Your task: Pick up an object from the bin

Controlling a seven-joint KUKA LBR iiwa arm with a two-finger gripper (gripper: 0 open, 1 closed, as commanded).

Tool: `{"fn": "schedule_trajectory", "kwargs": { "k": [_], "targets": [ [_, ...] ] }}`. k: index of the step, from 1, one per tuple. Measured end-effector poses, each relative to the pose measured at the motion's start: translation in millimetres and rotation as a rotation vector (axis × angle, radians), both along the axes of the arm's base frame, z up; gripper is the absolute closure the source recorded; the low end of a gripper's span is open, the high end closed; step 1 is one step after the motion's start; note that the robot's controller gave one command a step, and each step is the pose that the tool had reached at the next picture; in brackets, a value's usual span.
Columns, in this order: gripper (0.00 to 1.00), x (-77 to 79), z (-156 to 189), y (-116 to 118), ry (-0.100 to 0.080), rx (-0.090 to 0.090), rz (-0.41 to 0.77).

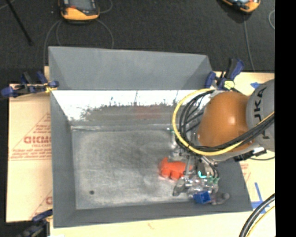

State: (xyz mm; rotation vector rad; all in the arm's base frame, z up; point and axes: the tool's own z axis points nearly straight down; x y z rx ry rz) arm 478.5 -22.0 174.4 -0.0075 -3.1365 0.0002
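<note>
The hand (193,184) is seen low at 4 o'clock in the bin (115,152). An orange block (170,168) is found just beside it at 10 o'clock, and a blue piece (201,198) at 5 o'clock. Whether the hand is spread or pressed together cannot be told.

A dark, nubbly carpet (138,23) covers the floor across the top of the view. On it, at the upper left, lies an orange-and-black device (79,9), cut off by the top edge. Thin cables (48,36) curve away from it on both sides. A second orange-and-black device (240,3) lies at the upper right, mostly cut off. A dark slanted rod (19,24) crosses the top left corner.
</note>
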Motion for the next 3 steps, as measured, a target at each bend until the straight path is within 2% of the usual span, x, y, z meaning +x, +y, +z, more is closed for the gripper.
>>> {"fn": "schedule_trajectory", "kwargs": {
  "k": [1,2,3],
  "targets": [
    [0.0,54.9,-92.4,-55.4,-0.013,0.0,0.061],
    [0.0,57.7,-98.4,-54.2,-0.01,0.001,0.003],
    [0.0,59.7,-96.3,-55.1,-0.013,-0.001,0.004]
  ]
}}
